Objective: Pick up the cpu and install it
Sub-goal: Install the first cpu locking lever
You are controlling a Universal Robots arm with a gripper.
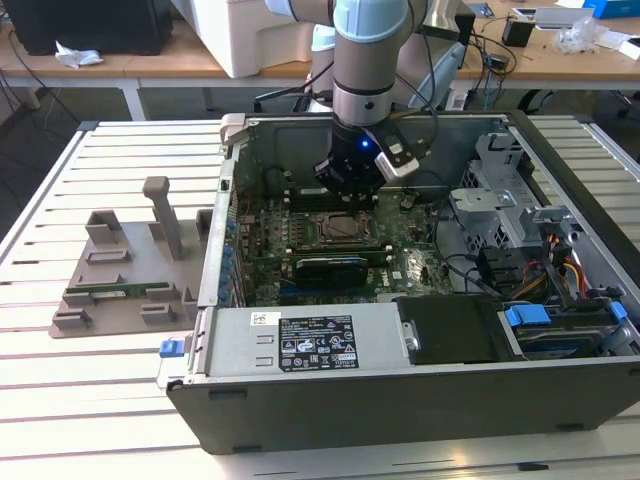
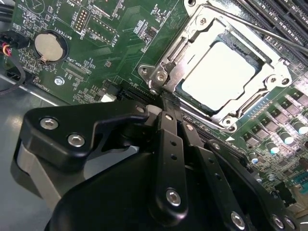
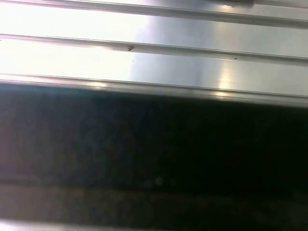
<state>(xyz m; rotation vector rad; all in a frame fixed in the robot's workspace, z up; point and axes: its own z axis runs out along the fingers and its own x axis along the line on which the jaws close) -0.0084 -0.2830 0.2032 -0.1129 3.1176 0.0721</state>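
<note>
cpu (image 2: 217,76) sits flat in the socket (image 2: 166,65), just beyond the gripper (image 2: 166,103), whose fingers look pressed together, apparently empty.

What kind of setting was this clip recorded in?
Most likely a robotics lab or workshop. An open computer case lies on a slatted metal bench, the arm's pincer hangs over the chip in its socket, and cluttered desks stand behind.
</note>
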